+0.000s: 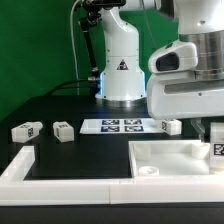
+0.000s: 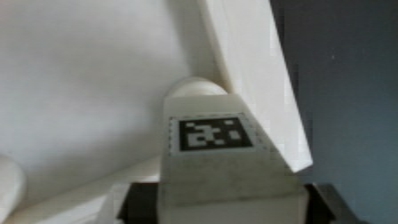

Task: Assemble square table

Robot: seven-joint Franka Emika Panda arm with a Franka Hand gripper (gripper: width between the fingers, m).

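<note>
The white square tabletop (image 1: 172,158) lies at the exterior view's lower right and fills much of the wrist view (image 2: 89,90). My gripper (image 1: 213,132) stands over its right part, shut on a white block leg (image 1: 217,149) with a black-and-white tag. In the wrist view the leg (image 2: 221,150) sits between my dark fingers (image 2: 146,202), and its far end meets the tabletop's raised edge near a corner. Three more tagged legs lie on the black table: two at the left (image 1: 25,130) (image 1: 63,130) and one by the tabletop's back edge (image 1: 167,126).
The marker board (image 1: 122,125) lies flat in front of the robot base (image 1: 122,75). Long white border rails run along the left (image 1: 18,165) and the front (image 1: 75,188). A green backdrop stands behind.
</note>
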